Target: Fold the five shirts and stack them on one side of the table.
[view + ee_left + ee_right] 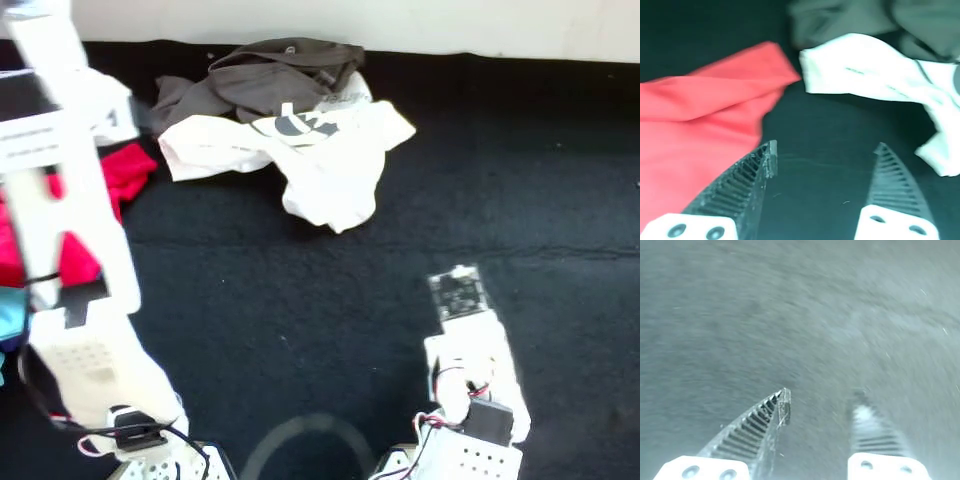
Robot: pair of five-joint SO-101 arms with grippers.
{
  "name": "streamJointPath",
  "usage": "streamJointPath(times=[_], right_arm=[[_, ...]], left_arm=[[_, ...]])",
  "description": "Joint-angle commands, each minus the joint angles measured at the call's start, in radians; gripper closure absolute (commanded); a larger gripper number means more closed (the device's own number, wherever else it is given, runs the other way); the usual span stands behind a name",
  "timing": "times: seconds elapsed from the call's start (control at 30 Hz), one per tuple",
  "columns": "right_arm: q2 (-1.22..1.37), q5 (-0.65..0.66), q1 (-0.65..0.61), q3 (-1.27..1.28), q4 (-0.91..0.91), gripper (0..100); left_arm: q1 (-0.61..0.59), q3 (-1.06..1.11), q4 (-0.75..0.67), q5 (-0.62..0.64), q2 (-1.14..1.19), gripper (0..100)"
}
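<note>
Three crumpled shirts lay on the black cloth-covered table [330,310] in the high view. A white cotton shirt [330,170] with a dark printed mark sat toward twelve o'clock, and a dark grey-brown shirt [265,75] was bunched against it at eleven. A bright red shirt [128,172] lay at nine, partly behind the white left arm [60,200]. A sliver of turquoise cloth [8,315] showed at the eight o'clock edge.

The left wrist view revealed what that arm covered from above. The left gripper [825,160], ribbed black fingers spread wide apart, hung over bare table just beside the red shirt's edge, with the white shirt's hem near.

The right wrist view gave the right gripper [820,405], fingers likewise apart, over bare table. From above, the right arm [470,380] sat folded at five o'clock.

Bare black surface stretched across the centre and from two to four o'clock. A pale wall [450,20] bounded the twelve o'clock edge.
</note>
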Motion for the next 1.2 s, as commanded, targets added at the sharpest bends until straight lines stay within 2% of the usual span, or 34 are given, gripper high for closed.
streamJointPath(times=[0.0, 0.27, 0.5, 0.6, 0.73, 0.8, 0.83, 1.03, 1.17], right_arm=[[-0.002, -0.020, 0.087, -0.107, -0.013, 69.7], [0.001, -0.020, 0.154, -0.326, 0.031, 69.9], [-0.001, -0.020, 0.157, -0.403, 0.165, 69.9], [-0.001, -0.021, 0.157, -0.394, 0.171, 69.9], [-0.001, -0.023, 0.157, -0.392, 0.166, 69.9], [-0.001, -0.025, 0.157, -0.392, 0.163, 69.9], [-0.001, -0.025, 0.157, -0.392, 0.163, 69.9], [-0.001, -0.026, 0.151, -0.390, 0.162, 69.9], [-0.001, -0.026, 0.151, -0.390, 0.162, 69.9]], left_arm=[[0.139, 0.159, -0.146, 0.103, -0.044, 65], [0.366, 0.409, -0.485, 0.190, -0.012, 65], [0.412, 0.346, -0.634, 0.196, 0.226, 65], [0.406, 0.249, -0.634, 0.163, 0.325, 71], [0.378, 0.140, -0.506, 0.121, 0.371, 100], [0.351, 0.091, -0.396, 0.121, 0.369, 97], [0.334, 0.054, -0.347, 0.120, 0.369, 99], [0.177, -0.263, -0.026, 0.117, 0.369, 99], [0.088, -0.527, 0.203, 0.018, 0.369, 99]])
